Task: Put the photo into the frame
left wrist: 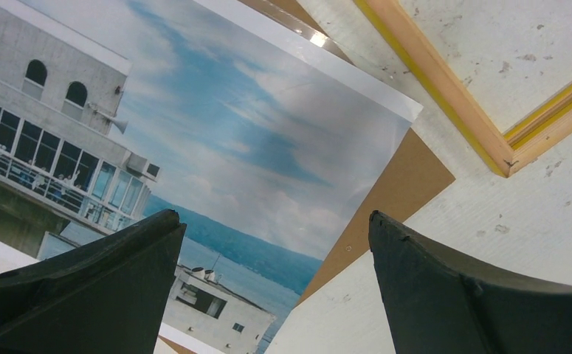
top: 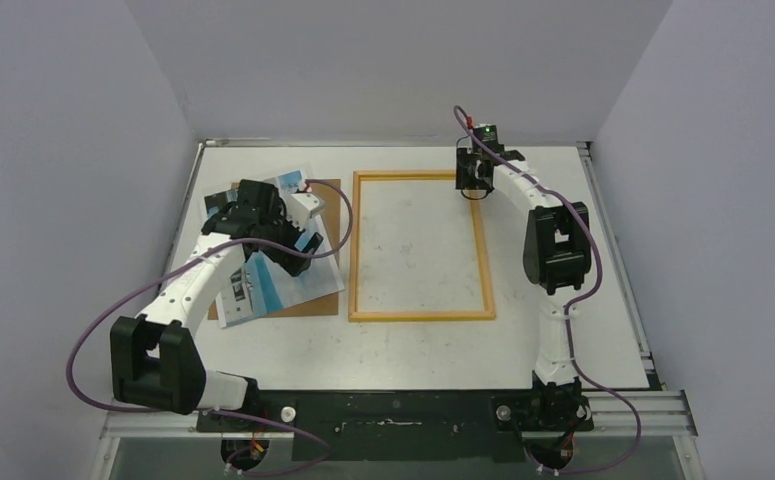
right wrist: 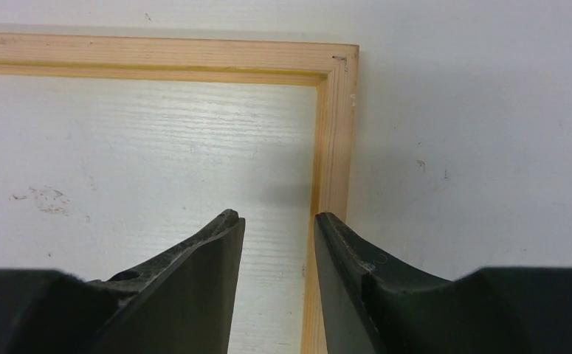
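Observation:
The photo lies face up at the left, askew on a brown backing panel. In the left wrist view the photo shows a white building, blue sky and water. My left gripper hovers over the photo's right part, open and empty. The frame lies flat mid-table with its pale wood back up, and its corner shows in the left wrist view. My right gripper is just above the frame's far right corner. Its jaws stand a narrow gap apart with nothing between them.
The brown backing panel sticks out from under the photo towards the frame. The white table has raised metal rails at its left, right and far edges. Purple cables loop from both arms.

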Action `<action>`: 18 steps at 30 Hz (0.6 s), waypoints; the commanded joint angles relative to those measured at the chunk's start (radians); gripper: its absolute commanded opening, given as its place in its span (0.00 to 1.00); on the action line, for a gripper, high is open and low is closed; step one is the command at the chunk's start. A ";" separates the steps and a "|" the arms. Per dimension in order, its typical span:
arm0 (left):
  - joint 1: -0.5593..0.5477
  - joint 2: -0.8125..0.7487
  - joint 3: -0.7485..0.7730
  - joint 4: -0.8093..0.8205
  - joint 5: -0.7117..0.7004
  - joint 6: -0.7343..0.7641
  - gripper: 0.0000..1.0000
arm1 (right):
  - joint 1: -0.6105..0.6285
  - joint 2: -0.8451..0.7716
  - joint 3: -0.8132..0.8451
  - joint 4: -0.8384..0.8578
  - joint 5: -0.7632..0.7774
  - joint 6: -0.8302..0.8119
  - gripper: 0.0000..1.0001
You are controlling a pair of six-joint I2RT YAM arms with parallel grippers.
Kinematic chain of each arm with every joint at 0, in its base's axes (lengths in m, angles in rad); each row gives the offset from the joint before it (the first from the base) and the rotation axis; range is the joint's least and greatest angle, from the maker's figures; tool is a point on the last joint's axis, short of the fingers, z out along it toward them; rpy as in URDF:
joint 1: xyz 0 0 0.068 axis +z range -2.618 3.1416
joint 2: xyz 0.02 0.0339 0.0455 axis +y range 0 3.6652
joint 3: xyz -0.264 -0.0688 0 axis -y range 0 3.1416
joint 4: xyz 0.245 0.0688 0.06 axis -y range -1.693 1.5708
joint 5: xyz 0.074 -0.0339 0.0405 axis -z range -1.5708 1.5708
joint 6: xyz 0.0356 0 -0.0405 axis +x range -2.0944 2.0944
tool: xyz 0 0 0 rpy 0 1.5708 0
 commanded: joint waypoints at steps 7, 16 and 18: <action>0.193 0.041 0.168 -0.105 0.022 0.003 0.96 | 0.148 -0.218 -0.092 0.106 0.016 0.064 0.53; 0.431 0.143 0.107 -0.015 -0.082 0.125 0.98 | 0.507 -0.195 -0.122 0.200 -0.055 0.179 0.54; 0.489 0.163 0.098 -0.002 -0.090 0.149 0.99 | 0.559 -0.154 -0.095 0.203 -0.055 0.190 0.54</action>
